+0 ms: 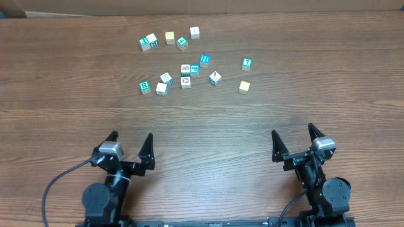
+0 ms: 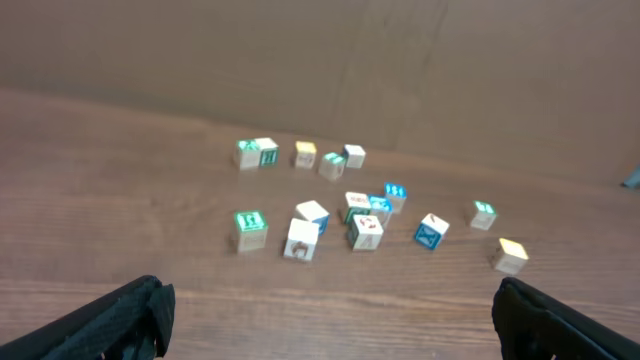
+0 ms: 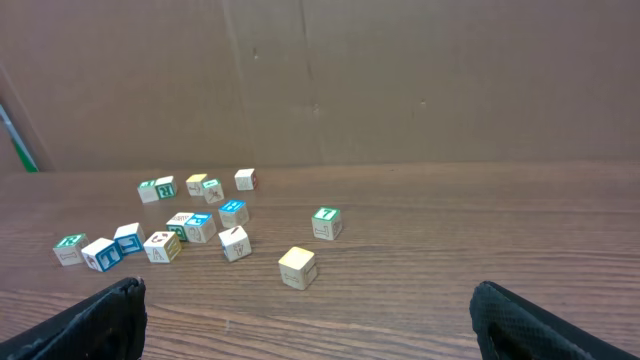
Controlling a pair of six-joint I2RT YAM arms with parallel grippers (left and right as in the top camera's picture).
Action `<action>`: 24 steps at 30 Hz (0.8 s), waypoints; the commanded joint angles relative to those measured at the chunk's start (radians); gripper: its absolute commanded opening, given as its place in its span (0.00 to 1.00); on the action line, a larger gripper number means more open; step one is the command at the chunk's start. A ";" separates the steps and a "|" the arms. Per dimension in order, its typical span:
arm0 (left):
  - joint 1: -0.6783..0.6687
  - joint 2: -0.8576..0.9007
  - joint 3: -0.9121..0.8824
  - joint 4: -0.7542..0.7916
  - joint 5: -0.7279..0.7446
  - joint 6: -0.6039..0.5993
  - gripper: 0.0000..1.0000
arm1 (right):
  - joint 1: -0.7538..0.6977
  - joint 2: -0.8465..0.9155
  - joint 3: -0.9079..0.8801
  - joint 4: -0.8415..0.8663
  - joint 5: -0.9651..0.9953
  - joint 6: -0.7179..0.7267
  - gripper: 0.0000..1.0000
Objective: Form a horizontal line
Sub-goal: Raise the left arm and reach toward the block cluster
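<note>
Many small cubes lie scattered on the wooden table. The green "R" cube (image 1: pixel 145 86) (image 2: pixel 249 228) and the pale white cube (image 1: pixel 161 89) (image 2: pixel 301 240) lie side by side at the left. The green "T" cube (image 1: pixel 247 64) (image 3: pixel 325 222) and the plain yellow cube (image 1: pixel 244 86) (image 3: pixel 297 267) lie apart at the right. My left gripper (image 1: pixel 131 135) (image 2: pixel 330 320) and right gripper (image 1: pixel 292 130) (image 3: pixel 310 320) stand open near the front edge, well short of the cubes. Nothing is between their fingers.
A blue "H" cube (image 1: pixel 204 60) and a white cube with a red mark (image 1: pixel 215 77) sit between the two pairs, beside a small cluster (image 1: pixel 186 74). Several more cubes (image 1: pixel 170 37) lie in a loose row farther back. A brown wall (image 3: pixel 400 80) rises behind the table.
</note>
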 commanded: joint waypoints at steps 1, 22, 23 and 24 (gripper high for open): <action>0.005 0.066 0.166 -0.037 0.004 0.119 1.00 | -0.002 -0.004 -0.010 0.006 0.009 -0.006 1.00; -0.072 1.203 1.341 -0.759 -0.227 0.296 1.00 | -0.002 -0.004 -0.010 0.005 0.009 -0.006 1.00; -0.085 1.254 1.379 -0.780 -0.224 0.306 1.00 | -0.002 -0.004 -0.010 0.005 0.009 -0.006 1.00; -0.095 1.293 1.405 -0.790 -0.225 0.306 1.00 | -0.002 -0.004 -0.010 0.006 0.009 -0.006 1.00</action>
